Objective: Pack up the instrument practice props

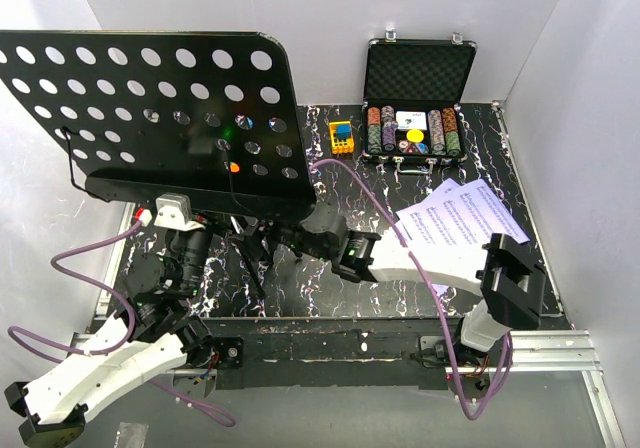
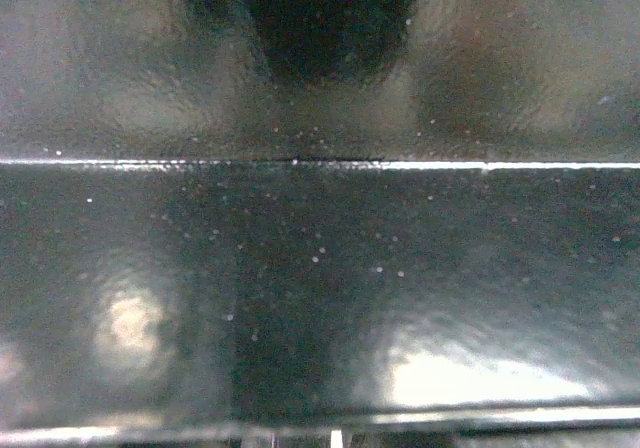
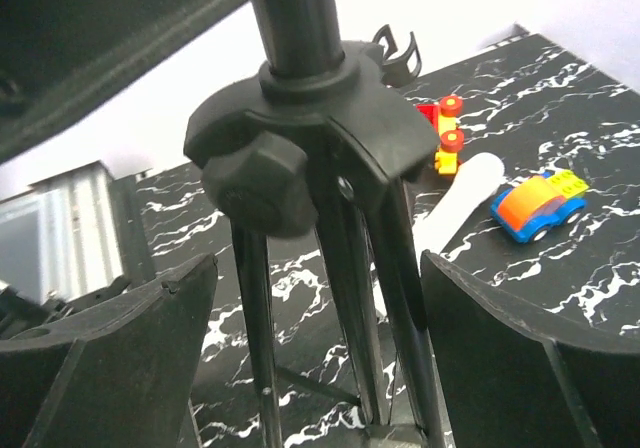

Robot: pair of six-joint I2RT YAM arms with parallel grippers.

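Music stand [image 3: 300, 138] inside gaping right tool [image 3: 320, 363]

The stand [image 1: 190, 118] takes the left half of the table [image 1: 290, 293], with its desk [image 1: 140, 78] tilted over that side. At the back right sits the case [image 1: 418, 93] — a block [image 1: 341, 138] just left of it. The pages [image 1: 465, 218] lie in front of the case, near the right edge.

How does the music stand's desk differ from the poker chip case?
The music stand desk is a flat perforated sheet raised on a tripod; the poker chip case is an open box resting on the table. The desk looks far larger than the case. Both are black.
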